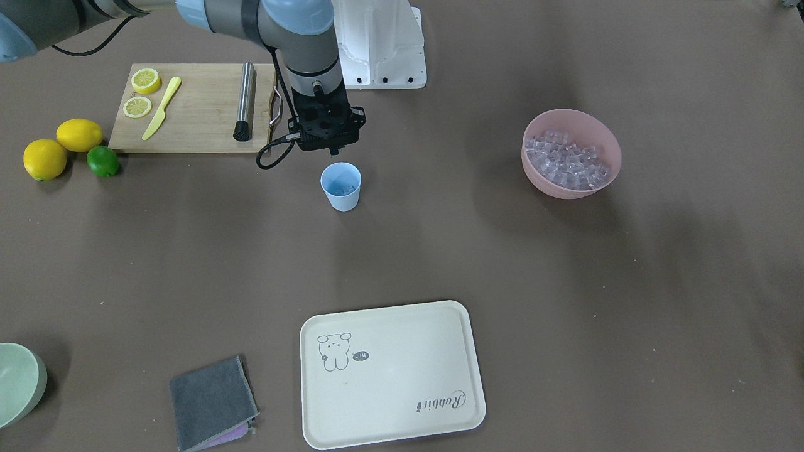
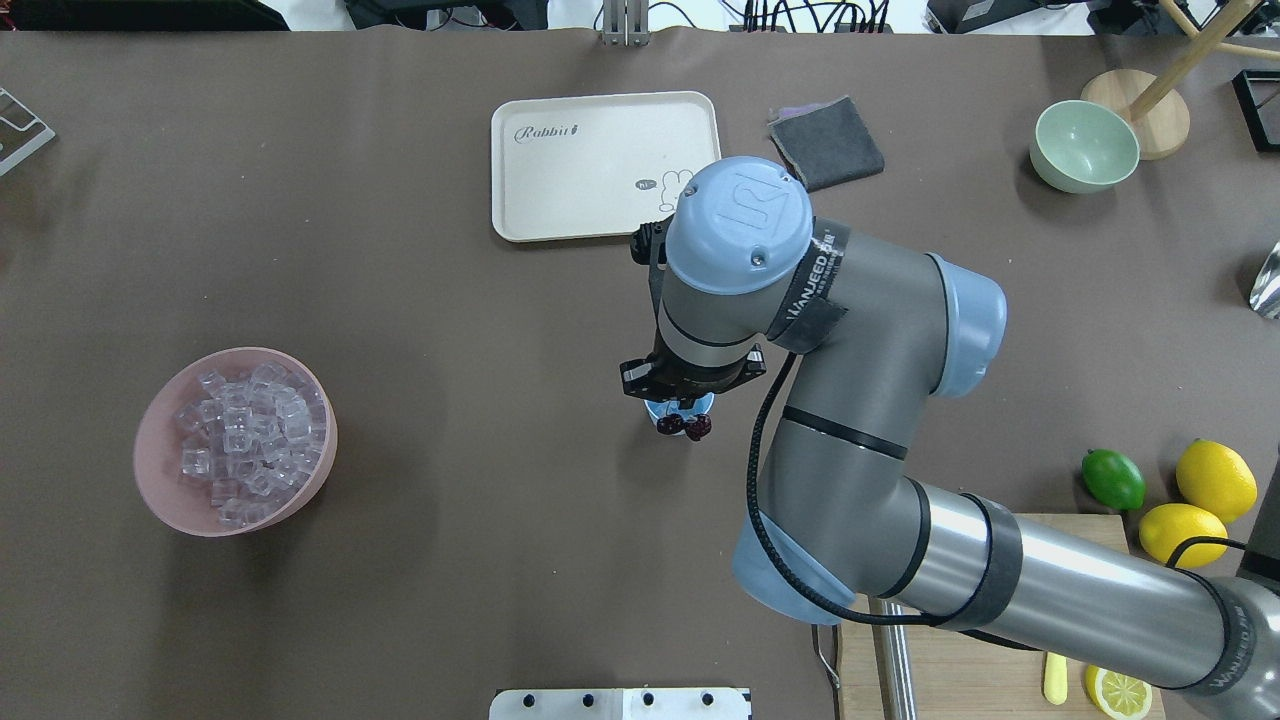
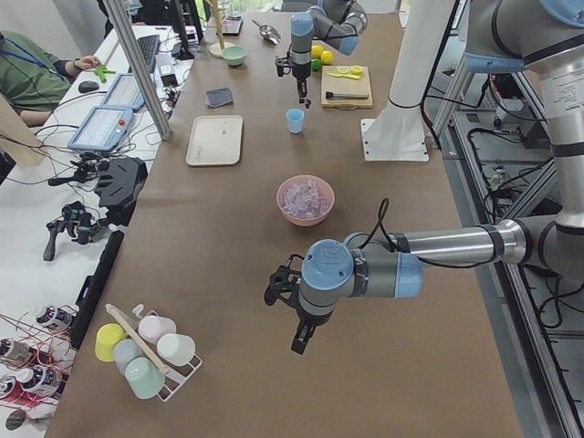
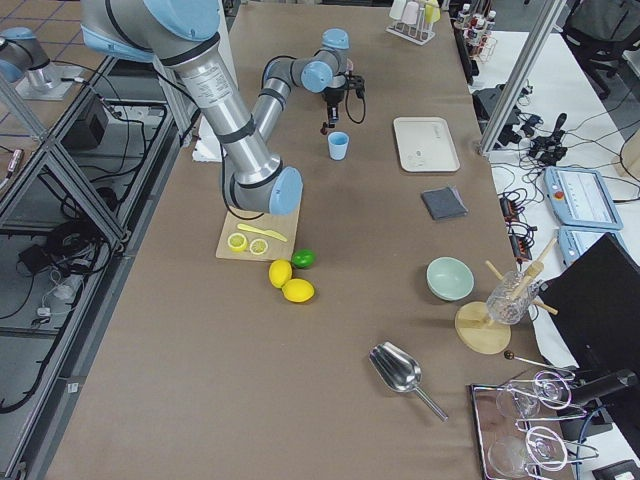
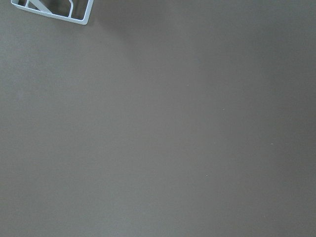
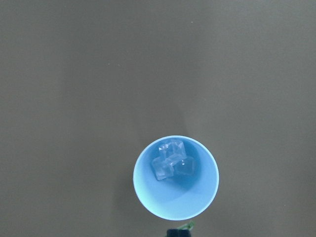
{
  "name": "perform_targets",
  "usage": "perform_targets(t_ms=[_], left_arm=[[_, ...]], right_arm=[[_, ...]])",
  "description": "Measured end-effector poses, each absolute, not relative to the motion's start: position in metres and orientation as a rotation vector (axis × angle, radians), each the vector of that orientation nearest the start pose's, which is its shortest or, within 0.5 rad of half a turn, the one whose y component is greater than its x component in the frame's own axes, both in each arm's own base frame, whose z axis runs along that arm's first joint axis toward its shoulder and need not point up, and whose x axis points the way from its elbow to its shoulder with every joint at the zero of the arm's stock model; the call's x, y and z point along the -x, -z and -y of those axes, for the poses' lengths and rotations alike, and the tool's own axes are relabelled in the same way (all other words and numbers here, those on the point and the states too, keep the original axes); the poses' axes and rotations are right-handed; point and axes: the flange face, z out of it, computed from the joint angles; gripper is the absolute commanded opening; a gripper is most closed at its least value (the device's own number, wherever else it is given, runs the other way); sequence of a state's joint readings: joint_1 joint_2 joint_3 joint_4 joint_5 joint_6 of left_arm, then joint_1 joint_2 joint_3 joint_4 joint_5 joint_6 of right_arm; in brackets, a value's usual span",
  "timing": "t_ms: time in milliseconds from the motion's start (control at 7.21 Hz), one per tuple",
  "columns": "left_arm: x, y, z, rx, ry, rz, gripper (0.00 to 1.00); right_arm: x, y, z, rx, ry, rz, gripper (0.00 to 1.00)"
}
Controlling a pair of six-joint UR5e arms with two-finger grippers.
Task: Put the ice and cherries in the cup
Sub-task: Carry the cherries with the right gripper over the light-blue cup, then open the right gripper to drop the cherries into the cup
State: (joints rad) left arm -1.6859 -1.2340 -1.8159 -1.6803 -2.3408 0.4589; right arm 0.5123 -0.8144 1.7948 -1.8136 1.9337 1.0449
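While the right fingers (image 1: pixel 335 149) pinch the cherries (image 2: pixel 686 426) by the stem, the cup (image 6: pixel 176 197) holding ice (image 6: pixel 170 162) stands just beneath; left fingers' state is unclear.

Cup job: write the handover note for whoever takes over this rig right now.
The right gripper is shut on the cherries and holds them in the air just over the cup.
The left gripper is parked over bare table at the far end, away from the job. Whether it is open or shut cannot be told.
A few cubes of ice are in the cup. The rest of the cubes are in the pink bowl.
Done: ice in.
Left: lower the cherries, release them into the cup, and pull the arm clear.
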Motion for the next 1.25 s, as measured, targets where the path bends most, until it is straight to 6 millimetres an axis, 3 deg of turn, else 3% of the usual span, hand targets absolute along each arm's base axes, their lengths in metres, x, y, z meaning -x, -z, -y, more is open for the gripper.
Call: perform_targets(t_ms=[278, 833, 972, 1249], left_arm=[[0.104, -0.67, 0.341, -0.233, -0.333, -0.738, 0.99], [0.104, -0.674, 0.34, -0.227, -0.331, -0.74, 0.98], [0.104, -0.674, 0.34, -0.226, -0.33, -0.74, 0.99], [0.103, -0.674, 0.34, -0.226, -0.33, -0.74, 0.99]], right_arm=[[0.533, -0.13, 0.417, -0.09, 0.131, 0.796, 0.0], [0.533, -0.144, 0.431, -0.143, 0.161, 0.762, 0.0], [0.532, -0.149, 0.432, -0.149, 0.171, 0.753, 0.11], [0.532, -0.158, 0.43, -0.147, 0.18, 0.744, 0.68]])
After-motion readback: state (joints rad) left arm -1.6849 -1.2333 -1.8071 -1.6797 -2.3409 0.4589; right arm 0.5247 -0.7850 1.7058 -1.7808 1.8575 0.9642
